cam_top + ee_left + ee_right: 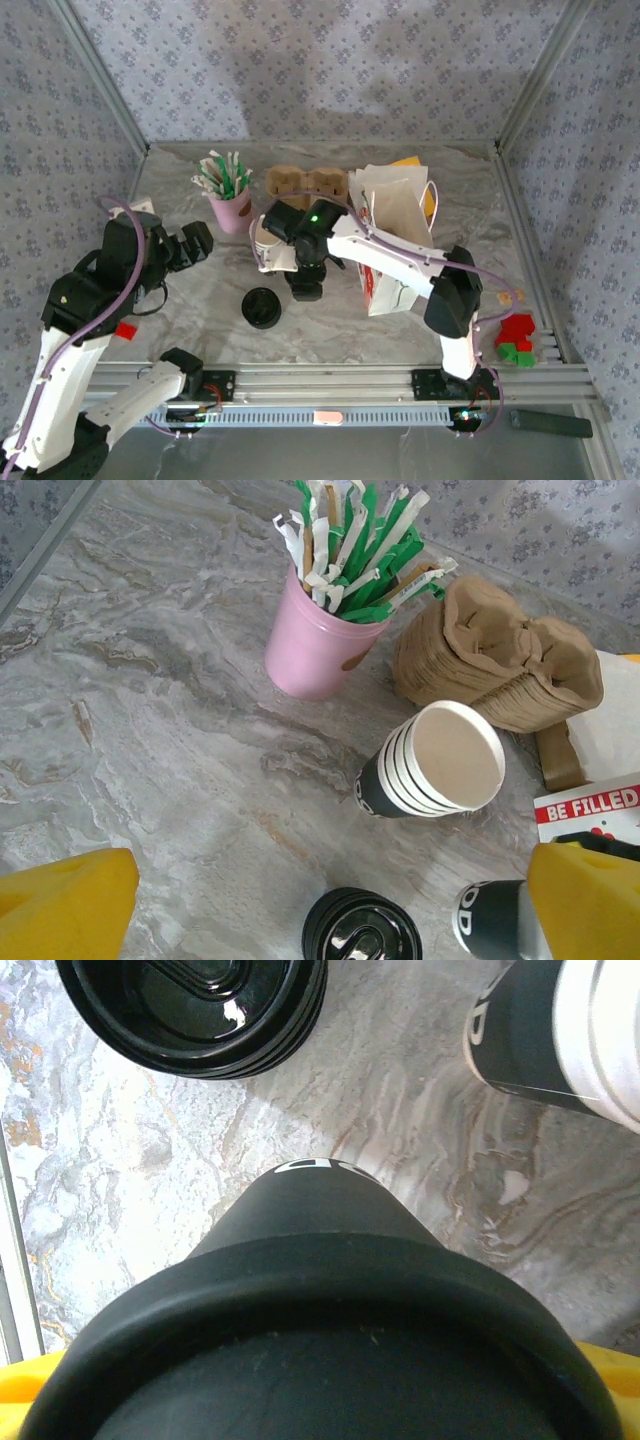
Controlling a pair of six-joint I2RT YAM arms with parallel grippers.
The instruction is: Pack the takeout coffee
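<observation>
Grasp step. Takeout coffee [320,1260] sits on counter [200,315], mid-scene. Right gripper [305,282] jaws stand wide astride its lid; pinching or not, cannot tell. Left gripper [198,243] jaws gape, empty. Next, likely: firm hold, lift upright, carry to paper bag [400,230].

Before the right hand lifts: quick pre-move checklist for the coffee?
1. Right hand around the takeout coffee: ok, the cup sits inside the hand.
2. Grip closed on the cup: cannot tell, the contact is hidden in the wrist view.
3. Coffee capped: ok.
4. Left hand out of the way: ok, open, empty, off to the left.
5. Paper bag upright: ok, it stands just right of the cup. Mouth open: cannot tell.
6. Neighbours clear of the lift: probably not ok, the loose black lid and the cup stack lie close by.
</observation>
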